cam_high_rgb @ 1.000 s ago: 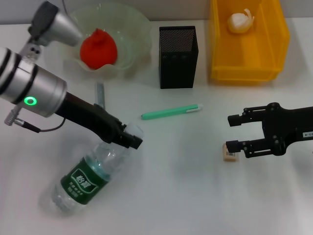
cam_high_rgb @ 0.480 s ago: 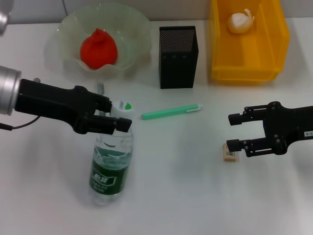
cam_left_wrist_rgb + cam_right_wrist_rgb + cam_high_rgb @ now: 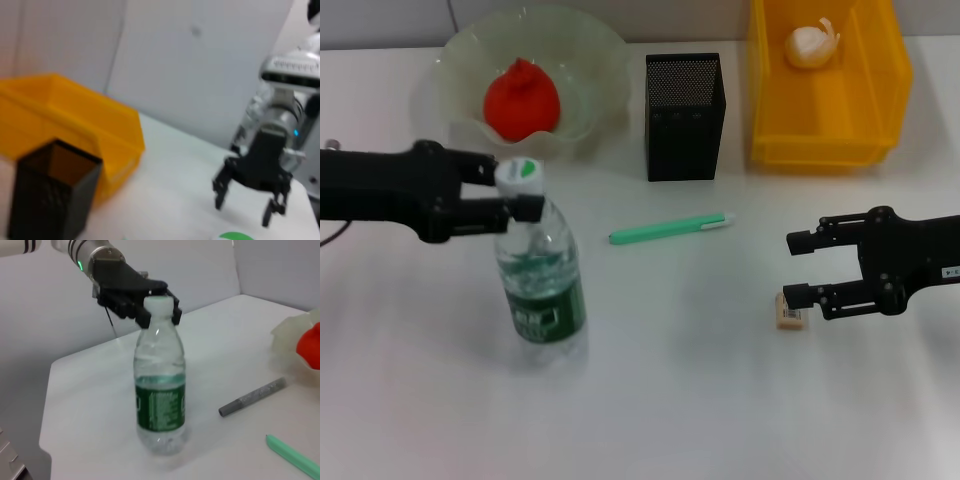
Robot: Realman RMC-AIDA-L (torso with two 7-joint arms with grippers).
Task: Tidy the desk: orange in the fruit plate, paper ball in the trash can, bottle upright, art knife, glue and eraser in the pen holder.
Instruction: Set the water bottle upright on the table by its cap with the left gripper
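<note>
Left hand [image 3: 510, 194] clamps the upright bottle's [image 3: 540, 283] neck — right hand [image 3: 798, 270] open.

My black left gripper [image 3: 516, 196] is gripping a clear bottle [image 3: 538, 278] showing a dark green label, white-green cap. Red-orange orange [image 3: 521, 99] sitting in pale green plate [image 3: 590, 60]. Yellow bin [image 3: 825, 135], black mesh holder [image 3: 684, 118], mint-green pen [image 3: 670, 229], beige eraser [image 3: 790, 311].
</note>
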